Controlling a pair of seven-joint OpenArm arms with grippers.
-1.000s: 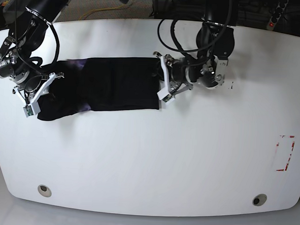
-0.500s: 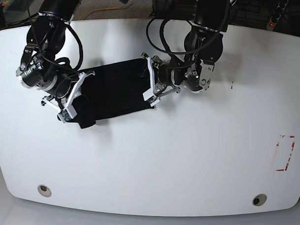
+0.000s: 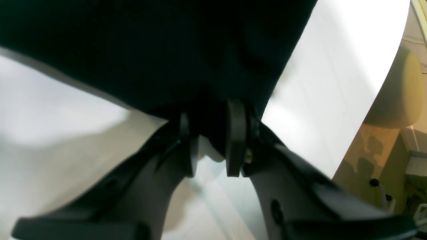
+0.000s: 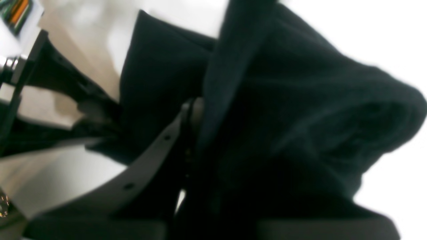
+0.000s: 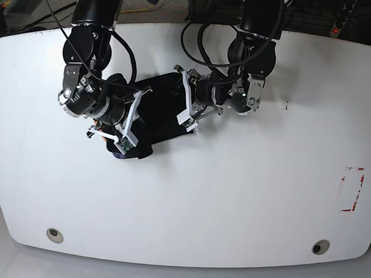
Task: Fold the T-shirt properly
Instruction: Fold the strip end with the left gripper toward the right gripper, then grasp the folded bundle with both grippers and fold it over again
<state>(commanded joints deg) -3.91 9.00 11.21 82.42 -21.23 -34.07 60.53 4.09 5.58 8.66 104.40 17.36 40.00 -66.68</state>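
Note:
The black T-shirt (image 5: pixel 162 108) lies bunched in a short band on the white table (image 5: pixel 232 195), held between both grippers. In the base view my left gripper (image 5: pixel 188 107) grips its right end. In the left wrist view the left gripper (image 3: pixel 210 143) has black T-shirt cloth (image 3: pixel 166 50) pinched between its fingers (image 3: pixel 235 136). My right gripper (image 5: pixel 130 126) holds the other end close by. In the right wrist view the T-shirt (image 4: pixel 283 116) drapes over the right gripper (image 4: pixel 196 133) and hides most of it. No lettering or print shows.
A red-marked rectangle (image 5: pixel 352 189) sits near the table's right edge. Two round holes (image 5: pixel 55 234) (image 5: pixel 320 246) lie near the front edge. The far table edge, with cables behind it, runs just beyond both arms.
My right gripper has carried its end of the T-shirt rightwards in the base view, toward the left gripper. The cloth band is now much shorter and bunched. The left gripper has shifted slightly.

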